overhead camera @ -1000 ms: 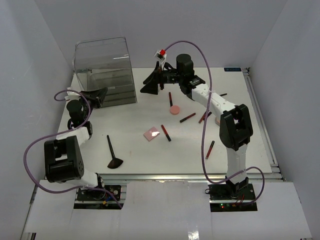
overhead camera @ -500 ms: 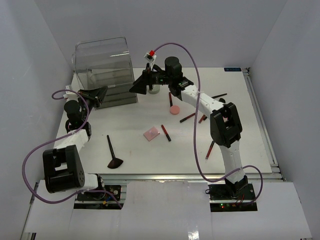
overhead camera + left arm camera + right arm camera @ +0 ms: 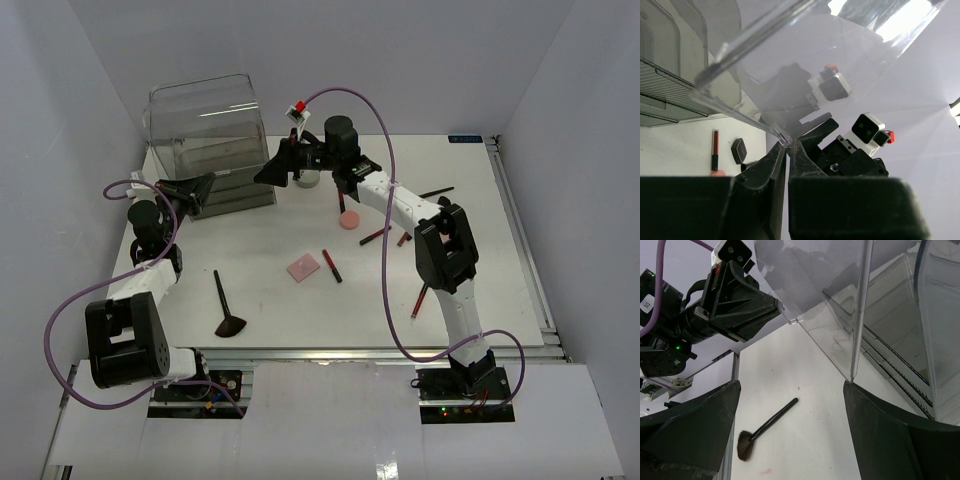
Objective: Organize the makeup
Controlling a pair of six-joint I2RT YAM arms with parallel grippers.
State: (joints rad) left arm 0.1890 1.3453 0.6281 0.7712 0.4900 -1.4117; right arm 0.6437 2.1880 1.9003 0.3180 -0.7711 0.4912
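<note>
Pinching clear drawer box [image 3: 205, 130] lip with my left gripper [image 3: 786, 144]; my right gripper [image 3: 791, 385] spread wide, empty, beside box.

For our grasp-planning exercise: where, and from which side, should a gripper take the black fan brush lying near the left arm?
Mid-handle, probably from straight above, jaws across its width. The fan brush lies flat on the table, so a side approach gets no purchase; its handle is slim and straight, while the fanned head is wide and soft.
</note>
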